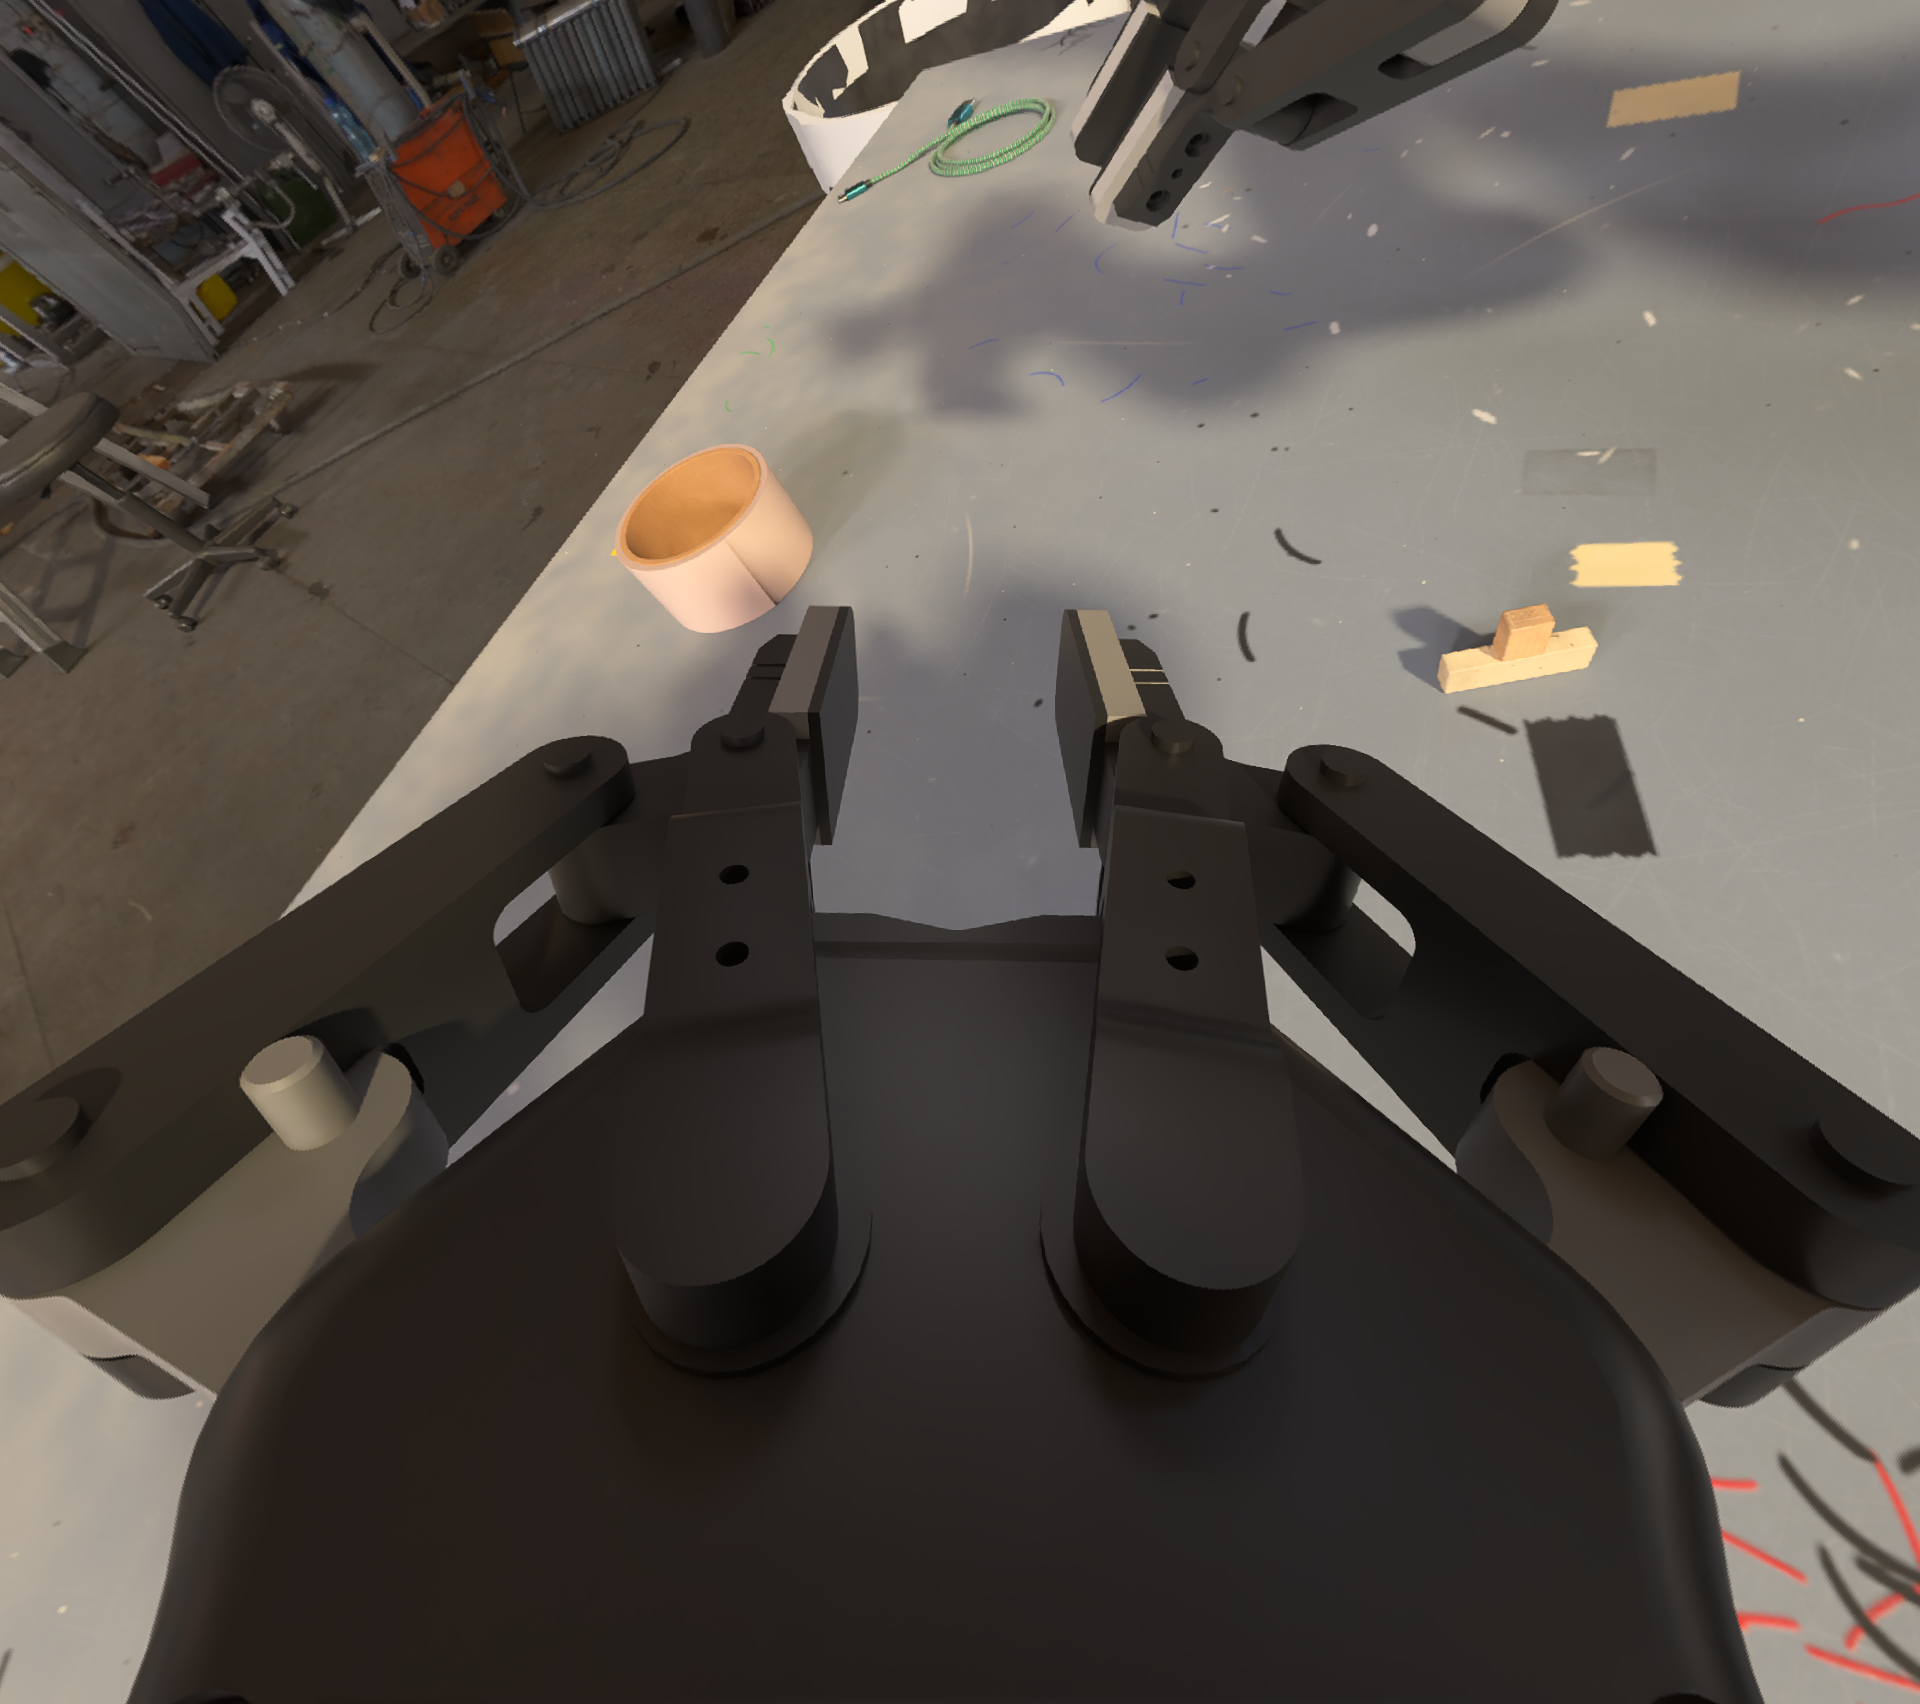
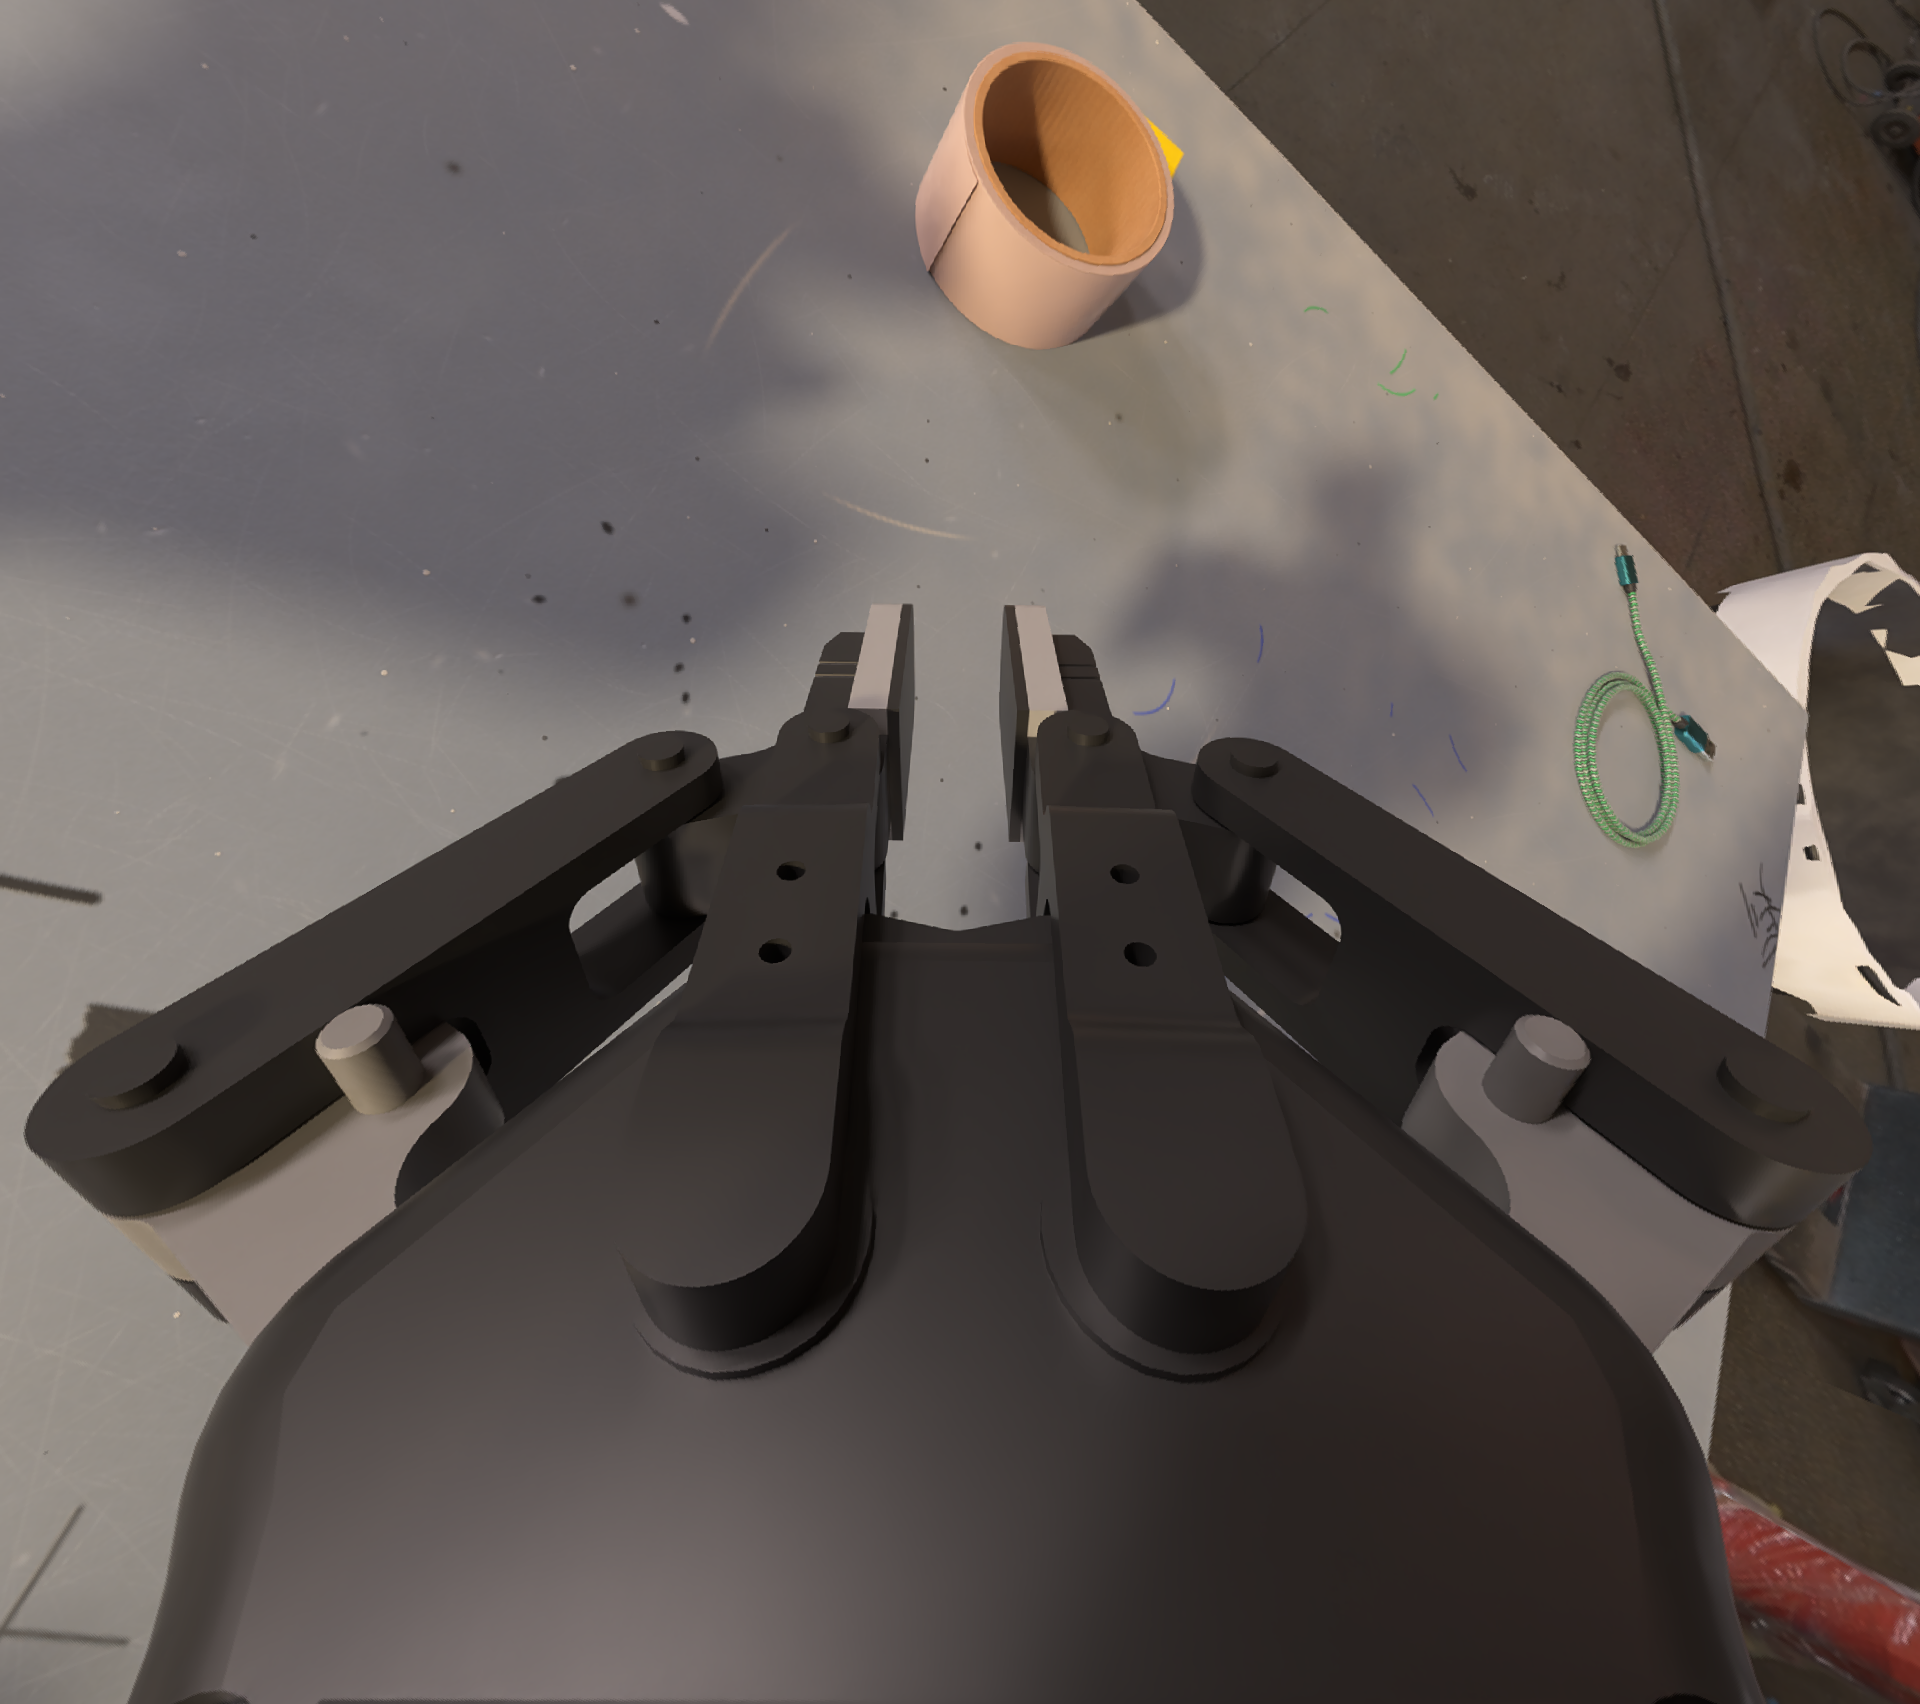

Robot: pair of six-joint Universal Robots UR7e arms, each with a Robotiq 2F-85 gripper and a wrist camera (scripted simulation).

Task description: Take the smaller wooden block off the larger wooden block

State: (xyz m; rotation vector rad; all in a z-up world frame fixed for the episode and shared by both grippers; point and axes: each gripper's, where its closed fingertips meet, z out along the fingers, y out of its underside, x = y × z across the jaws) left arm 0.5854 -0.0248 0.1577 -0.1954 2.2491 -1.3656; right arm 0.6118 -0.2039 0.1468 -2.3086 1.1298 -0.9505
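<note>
In the left wrist view a small wooden block (image 1: 1524, 630) sits on top of a longer, flat wooden block (image 1: 1517, 663) on the grey table, off to the right of my left gripper (image 1: 958, 646). The left gripper is open and empty, above the table. My right gripper (image 2: 957, 641) is partly open with a narrow gap between its fingers, empty, above bare table. It also shows hanging at the top of the left wrist view (image 1: 1148, 184). The blocks do not show in the right wrist view.
A roll of tan tape (image 1: 715, 534) stands near the table's left edge, also in the right wrist view (image 2: 1049, 194). A coiled green cable (image 1: 977, 142) (image 2: 1636, 745) and a white curved band (image 1: 956, 28) lie farther off. Tape patches (image 1: 1623, 564) dot the table (image 1: 1039, 491).
</note>
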